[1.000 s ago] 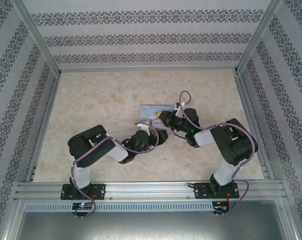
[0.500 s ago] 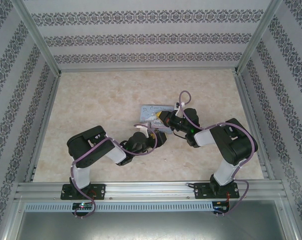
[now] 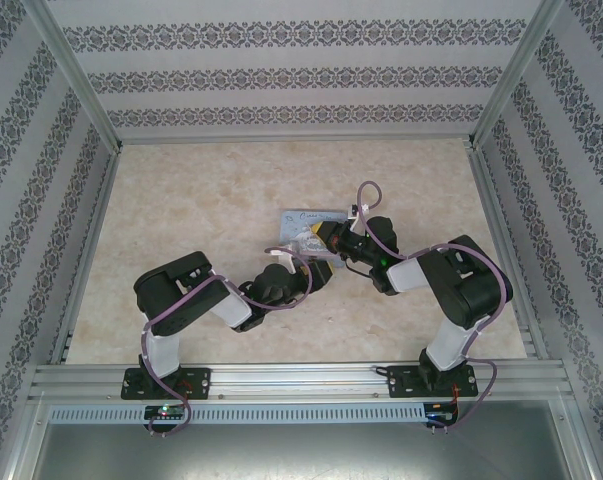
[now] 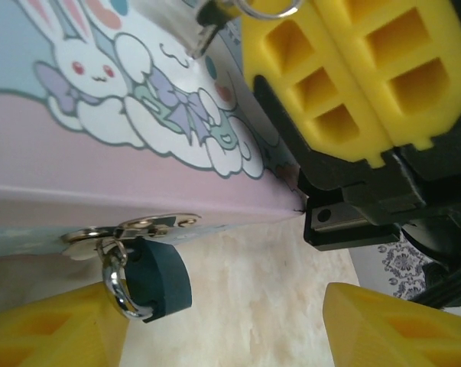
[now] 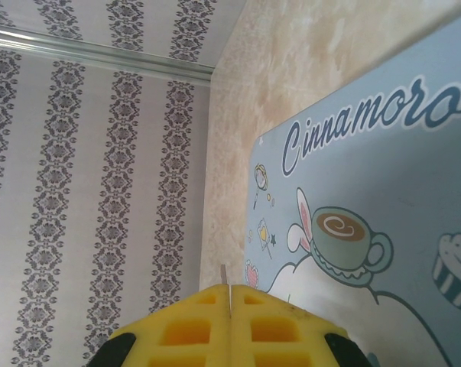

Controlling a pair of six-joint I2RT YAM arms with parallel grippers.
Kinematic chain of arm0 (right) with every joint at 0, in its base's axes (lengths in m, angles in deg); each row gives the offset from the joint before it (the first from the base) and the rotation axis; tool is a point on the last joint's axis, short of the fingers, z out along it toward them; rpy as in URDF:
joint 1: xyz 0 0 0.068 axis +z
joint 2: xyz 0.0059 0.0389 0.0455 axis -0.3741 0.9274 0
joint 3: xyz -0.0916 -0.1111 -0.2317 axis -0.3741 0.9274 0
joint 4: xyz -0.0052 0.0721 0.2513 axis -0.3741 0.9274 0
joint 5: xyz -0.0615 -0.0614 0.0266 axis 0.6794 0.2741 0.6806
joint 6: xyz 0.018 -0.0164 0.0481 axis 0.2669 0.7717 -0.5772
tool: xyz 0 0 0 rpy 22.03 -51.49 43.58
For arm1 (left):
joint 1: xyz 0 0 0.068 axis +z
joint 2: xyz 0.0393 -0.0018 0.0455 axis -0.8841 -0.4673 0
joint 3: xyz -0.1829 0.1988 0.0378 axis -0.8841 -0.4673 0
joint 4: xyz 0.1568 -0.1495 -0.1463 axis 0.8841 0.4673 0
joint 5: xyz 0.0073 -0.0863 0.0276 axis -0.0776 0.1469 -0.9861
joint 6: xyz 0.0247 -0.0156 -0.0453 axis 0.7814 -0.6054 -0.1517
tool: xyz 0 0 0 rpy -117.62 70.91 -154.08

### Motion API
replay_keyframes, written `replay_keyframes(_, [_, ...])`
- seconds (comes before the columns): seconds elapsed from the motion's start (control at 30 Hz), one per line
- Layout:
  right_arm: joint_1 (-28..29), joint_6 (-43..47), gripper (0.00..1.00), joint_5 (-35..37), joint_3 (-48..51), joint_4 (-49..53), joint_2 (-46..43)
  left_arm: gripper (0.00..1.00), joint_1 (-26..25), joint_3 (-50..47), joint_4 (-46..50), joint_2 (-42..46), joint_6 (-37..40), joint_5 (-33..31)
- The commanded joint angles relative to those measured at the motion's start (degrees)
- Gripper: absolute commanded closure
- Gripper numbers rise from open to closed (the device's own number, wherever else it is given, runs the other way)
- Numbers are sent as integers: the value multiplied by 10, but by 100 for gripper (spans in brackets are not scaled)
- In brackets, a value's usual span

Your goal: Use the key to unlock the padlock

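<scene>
The teal-blue padlock (image 4: 160, 277) hangs by its silvery shackle (image 4: 114, 289) from the brass hasp (image 4: 131, 227) on the tin's near side. My left gripper (image 4: 228, 330) is open just below it; its left finger (image 4: 54, 330) is next to the shackle and the padlock lies just inside the gap. My right gripper (image 5: 228, 289) is shut on the key (image 5: 224, 274), whose thin blade pokes out between the pads. In the left wrist view the key (image 4: 209, 29) and its ring stick out of the right gripper's yellow fingers (image 4: 329, 84) above the tin's lid.
The pale-blue cartoon-printed tin (image 3: 311, 222) lies mid-table with the left gripper at its near side and the right one over its lid. Beige marbled tabletop (image 3: 201, 220) lies open to the left and behind. Patterned walls (image 3: 301, 80) enclose the table on three sides.
The left wrist has barely moved. The right arm has held still over the tin.
</scene>
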Motion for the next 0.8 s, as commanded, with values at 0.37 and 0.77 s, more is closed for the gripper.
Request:
replay_keyframes(0.37, [4, -6, 100, 2, 4, -19, 20, 43, -1, 1, 39, -22, -24, -48])
replay_keyframes(0.77, [5, -10, 100, 3, 6, -23, 24, 55, -1, 25, 92, -38, 0, -68])
